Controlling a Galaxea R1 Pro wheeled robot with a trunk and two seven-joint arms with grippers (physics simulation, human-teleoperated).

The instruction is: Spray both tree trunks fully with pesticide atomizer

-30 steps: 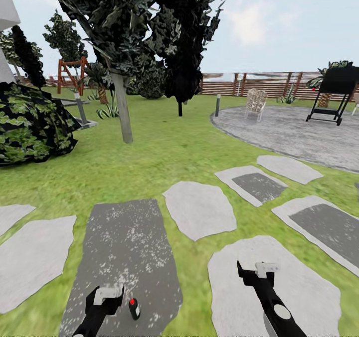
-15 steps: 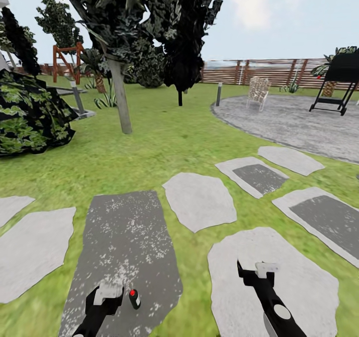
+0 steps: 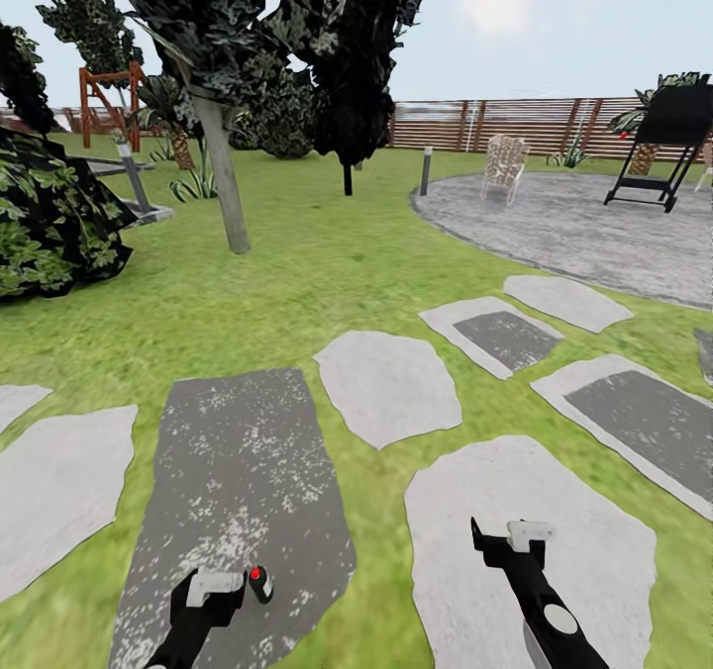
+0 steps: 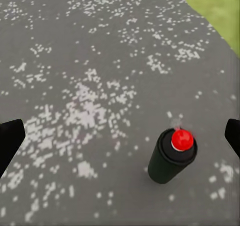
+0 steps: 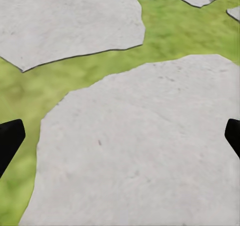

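Head view, lower left of the frame: the left gripper [image 3: 220,584] hangs low over a dark speckled slab [image 3: 238,471], and the atomizer [image 3: 260,584], a small dark can with a red cap, stands upright on that slab just to the gripper's right, not touching it. Left wrist view shows the gripper's fingers [image 4: 10,142] spread wide at the two side edges of the frame, released, with the atomizer [image 4: 172,155] between them but nearer one finger, free of both. Lower right of the head view, the right gripper [image 3: 515,535] hovers over a pale slab [image 3: 555,570]; the right wrist view shows its fingers [image 5: 9,141] likewise wide apart and holding nothing. Grass [image 3: 327,273] separates the slabs. At upper left a tree [image 3: 213,26] rises on a pale trunk [image 3: 224,179]; a slatted fence [image 3: 515,125] runs across the upper right.
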